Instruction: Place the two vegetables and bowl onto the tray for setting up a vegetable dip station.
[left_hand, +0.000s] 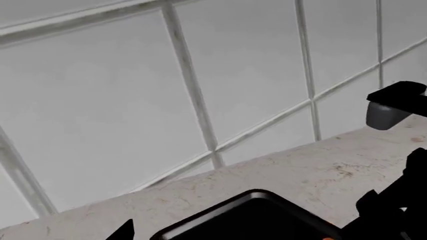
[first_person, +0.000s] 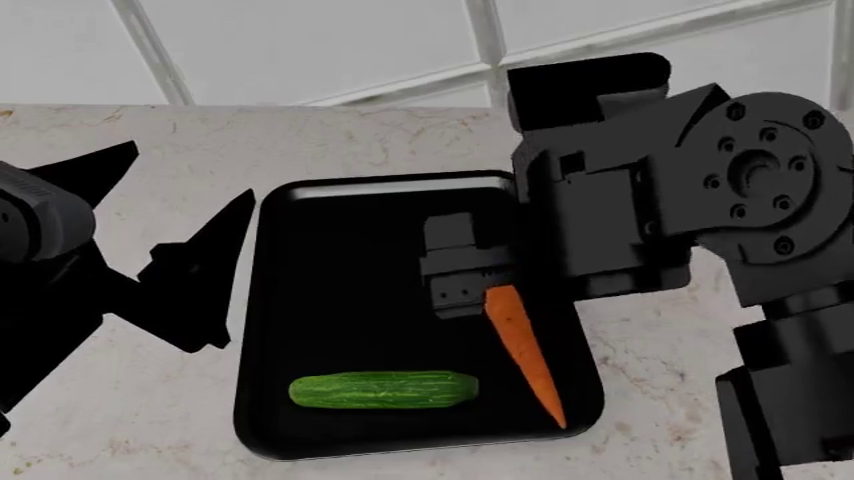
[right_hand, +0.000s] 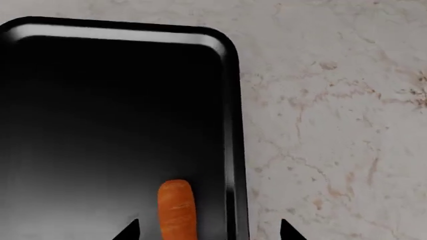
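My right gripper (right_hand: 208, 231) hangs over the carrot (first_person: 522, 352), jaws spread wide, nothing held; carrot and cucumber (first_person: 384, 390) both lie on the tray (first_person: 340, 200). My left gripper (first_person: 200, 265) waits just beside the tray, open, empty. Bowl not in view. I judge it light, rigid, smooth: pinch 1 rim wall.

Carrot (right_hand: 177, 207) lies in tray (right_hand: 230, 100) on marble counter (right_hand: 333, 125).

Glossy black tray (first_person: 400, 200), mottled bright-green cucumber (first_person: 384, 390), orange carrot (first_person: 523, 350), cream surface (first_person: 320, 140) with brownish marble veins, pale grey wall tiles (left_hand: 100, 100), black arms.
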